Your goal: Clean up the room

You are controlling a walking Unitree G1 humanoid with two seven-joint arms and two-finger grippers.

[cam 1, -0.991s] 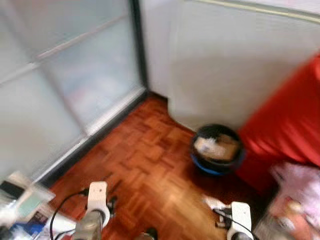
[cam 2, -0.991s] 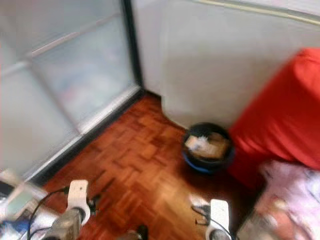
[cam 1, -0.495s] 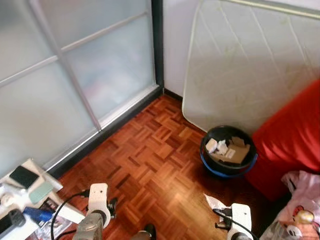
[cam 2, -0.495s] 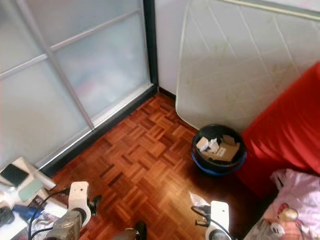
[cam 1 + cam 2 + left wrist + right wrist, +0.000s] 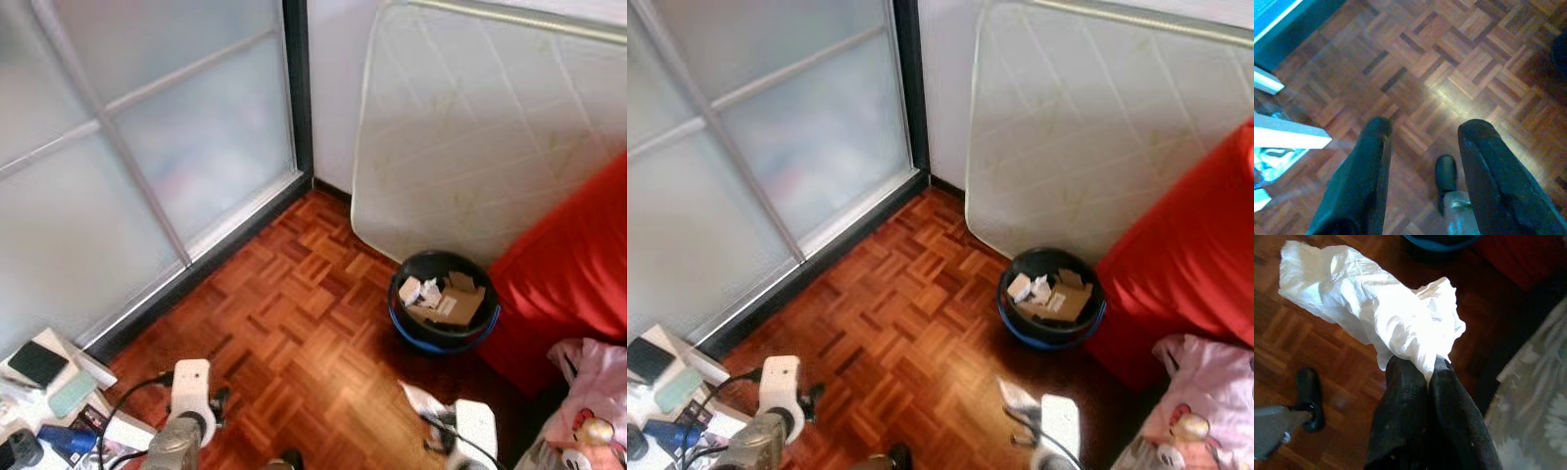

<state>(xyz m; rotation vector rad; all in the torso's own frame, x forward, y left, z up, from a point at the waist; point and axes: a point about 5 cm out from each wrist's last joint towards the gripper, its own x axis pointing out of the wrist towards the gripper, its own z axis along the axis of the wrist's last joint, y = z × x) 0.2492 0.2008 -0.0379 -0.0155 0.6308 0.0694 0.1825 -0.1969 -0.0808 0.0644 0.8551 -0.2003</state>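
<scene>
My right gripper (image 5: 1418, 369) is shut on a crumpled white tissue (image 5: 1371, 313); the same tissue (image 5: 423, 399) pokes out just ahead of my right wrist low in the eye views. A black bin with a blue rim (image 5: 444, 302), holding cardboard and paper scraps, stands on the parquet ahead of that gripper, against the red sofa (image 5: 568, 264). My left gripper (image 5: 1425, 137) is open over bare parquet with nothing between its fingers (image 5: 1369, 166).
A white mattress (image 5: 470, 127) leans on the wall behind the bin. Frosted sliding doors (image 5: 147, 147) run along the left. A low table (image 5: 44, 387) with a phone and small items sits at lower left. A pink bag (image 5: 598, 392) lies at lower right.
The camera has steadied from a blur and shifted a little, so the bin sits slightly lower right in view. Both grippers keep their states, the right still holding the tissue.
</scene>
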